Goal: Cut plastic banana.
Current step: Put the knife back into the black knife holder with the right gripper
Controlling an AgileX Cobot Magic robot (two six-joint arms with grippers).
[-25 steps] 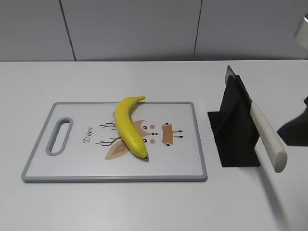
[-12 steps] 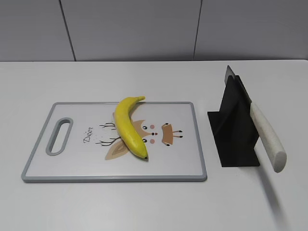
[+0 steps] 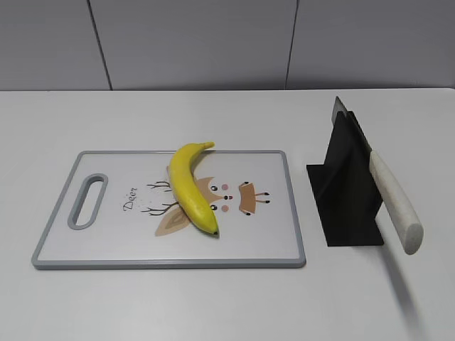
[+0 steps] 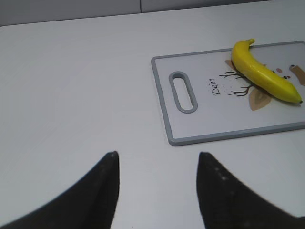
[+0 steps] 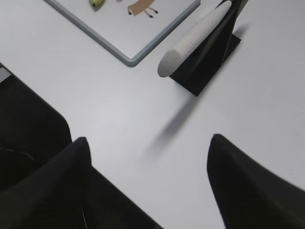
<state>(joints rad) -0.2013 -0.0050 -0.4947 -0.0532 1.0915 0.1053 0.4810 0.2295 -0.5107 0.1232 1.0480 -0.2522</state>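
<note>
Your right gripper (image 5: 147,183), jaws wide and empty, has the knife handle (image 5: 193,38) just ahead, pointing back at it; the plastic banana (image 3: 192,187) lies beyond.

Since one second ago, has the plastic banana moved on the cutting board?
No. The plastic banana lies in the same place on the cutting board, its dark tip beside the printed deer face as before.
</note>
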